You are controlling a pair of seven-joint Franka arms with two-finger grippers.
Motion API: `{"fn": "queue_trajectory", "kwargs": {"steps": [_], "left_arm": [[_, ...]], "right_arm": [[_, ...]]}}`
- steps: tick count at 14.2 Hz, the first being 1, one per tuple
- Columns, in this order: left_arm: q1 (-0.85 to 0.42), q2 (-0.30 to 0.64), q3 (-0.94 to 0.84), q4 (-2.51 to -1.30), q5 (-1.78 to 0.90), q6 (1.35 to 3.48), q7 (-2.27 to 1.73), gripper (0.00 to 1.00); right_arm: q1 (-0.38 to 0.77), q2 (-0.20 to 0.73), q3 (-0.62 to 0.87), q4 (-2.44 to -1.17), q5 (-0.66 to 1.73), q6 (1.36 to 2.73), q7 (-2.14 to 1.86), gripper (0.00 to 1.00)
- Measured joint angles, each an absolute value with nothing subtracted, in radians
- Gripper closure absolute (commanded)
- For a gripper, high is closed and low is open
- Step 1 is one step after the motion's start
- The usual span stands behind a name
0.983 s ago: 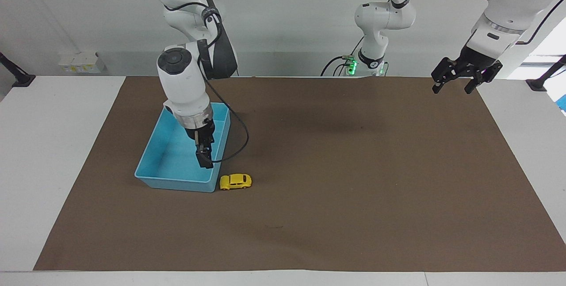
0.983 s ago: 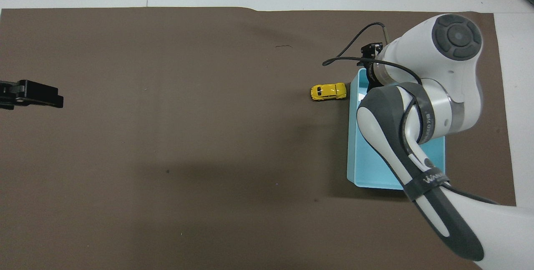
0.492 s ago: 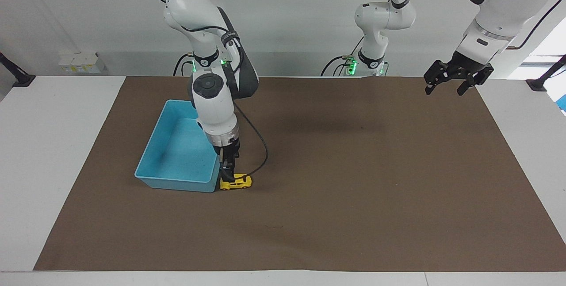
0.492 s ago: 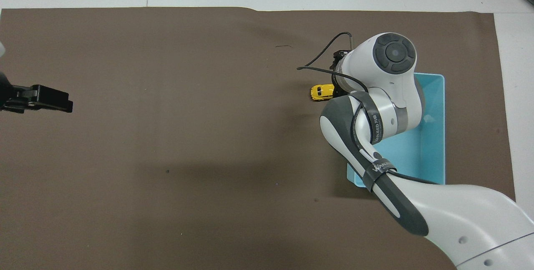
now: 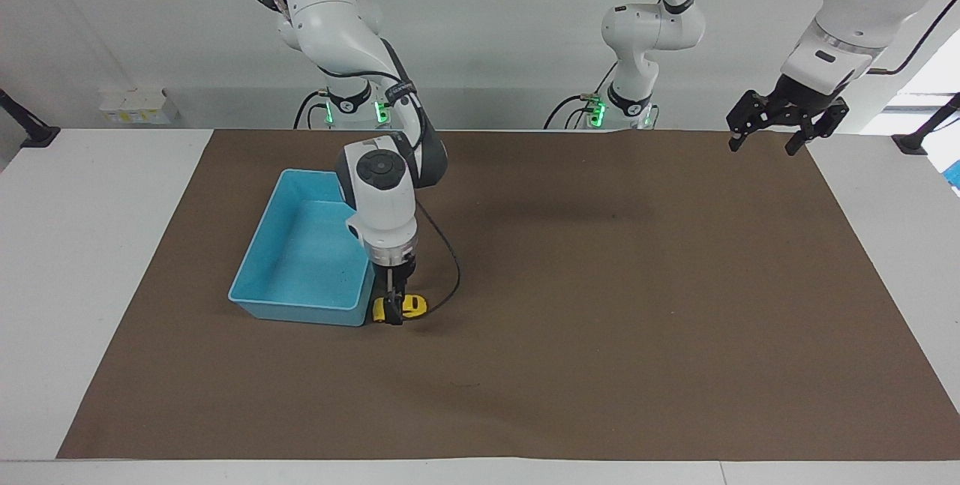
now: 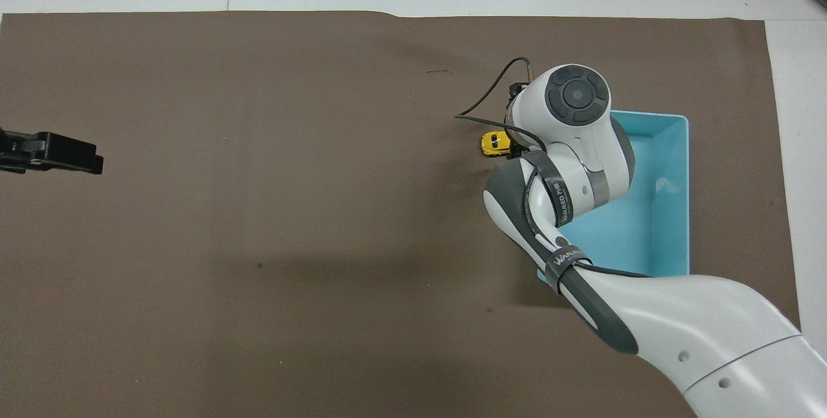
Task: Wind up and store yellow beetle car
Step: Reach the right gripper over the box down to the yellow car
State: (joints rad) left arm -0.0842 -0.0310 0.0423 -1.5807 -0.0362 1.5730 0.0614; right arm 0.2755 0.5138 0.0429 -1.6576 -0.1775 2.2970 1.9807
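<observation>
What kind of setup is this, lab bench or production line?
Most likely a robotics lab bench: a white table under a brown mat, with only a light blue bin and a yellow beetle car as props. The right gripper is down at the car; the left gripper waits in the air.

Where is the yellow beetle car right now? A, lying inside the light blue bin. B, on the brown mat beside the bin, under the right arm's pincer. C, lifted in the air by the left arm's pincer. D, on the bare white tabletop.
B: the yellow beetle car sits on the brown mat beside the light blue bin, with the right pincer down over it.
</observation>
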Motion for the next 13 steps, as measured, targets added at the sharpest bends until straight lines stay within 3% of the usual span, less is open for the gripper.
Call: {"fn": "queue_trajectory", "kwargs": {"steps": [2,5,7,13], "left_arm": [[-0.084,-0.031,0.043,-1.581,-0.036,1.573,0.031,0.0],[-0.084,-0.031,0.043,-1.581,-0.036,1.573,0.028,0.0],[-0.084,-0.031,0.041,-1.581,-0.036,1.572,0.028,0.0],[-0.084,-0.031,0.046,-1.581,-0.036,1.572,0.025,0.0]], "right_arm": [[0.278,0.532,0.043,-1.657,-0.212,2.297,1.981,0.0],[0.277,0.555,0.042,-1.657,-0.222,2.298,1.966,0.48],[0.285,0.562,0.042,-1.657,-0.222,2.298,1.945,1.0],[0.347,0.555,0.045,-1.631,-0.213,2.255,1.935,1.0]]}}
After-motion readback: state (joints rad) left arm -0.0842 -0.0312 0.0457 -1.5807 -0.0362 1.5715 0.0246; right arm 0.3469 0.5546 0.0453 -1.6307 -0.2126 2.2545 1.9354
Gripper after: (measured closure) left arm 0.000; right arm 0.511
